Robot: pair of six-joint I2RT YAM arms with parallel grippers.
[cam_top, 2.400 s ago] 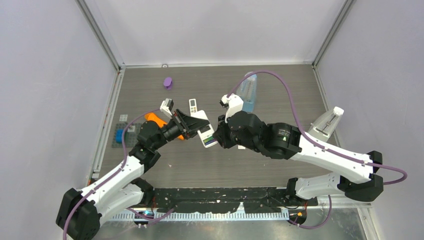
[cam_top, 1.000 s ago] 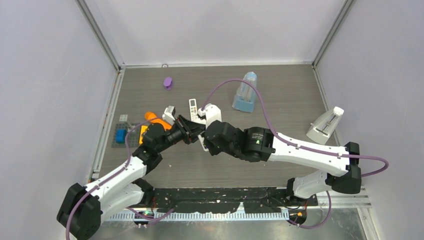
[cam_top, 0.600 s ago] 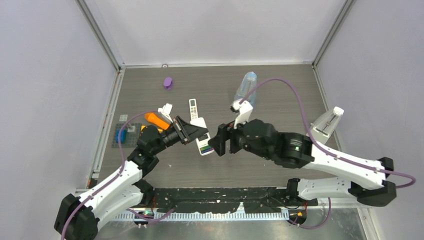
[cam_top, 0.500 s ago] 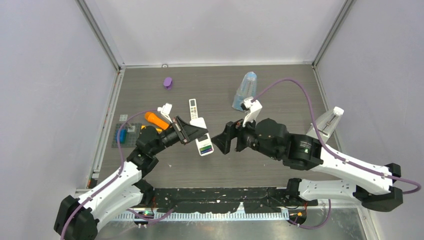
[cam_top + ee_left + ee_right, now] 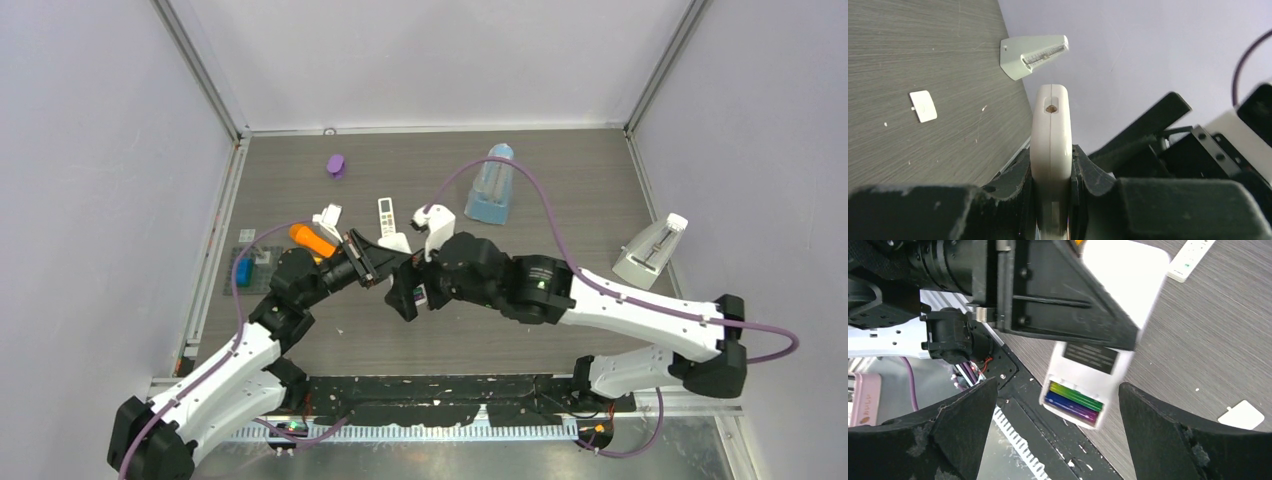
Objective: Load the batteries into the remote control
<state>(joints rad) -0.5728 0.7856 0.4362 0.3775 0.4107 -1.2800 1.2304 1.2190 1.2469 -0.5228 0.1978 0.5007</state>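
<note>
The left tool (image 5: pixel 1050 172) is clamped on the two broad faces of a white plastic remote control (image 5: pixel 1050 125) and holds it off the grey wood-grain tabletop (image 5: pixel 923 50). The remote's long axis runs crosswise to the left fingers, with its battery end toward the front edge of the table, and its open battery bay faces the right tool (image 5: pixel 1060 432), which hovers just beside that end with its jaws spread wide and nothing between them. Two thin cylindrical batteries, one green and one purple (image 5: pixel 1075 400), lie side by side in the bay, crosswise to the remote's length, and the bay looks full. A small white rectangular battery cover (image 5: pixel 1240 416) lies flat on the tabletop, apart from the remote and on the right arm's side of it. Only the right tool is free, so fetching that cover and closing the bay would probably fall to it
</note>
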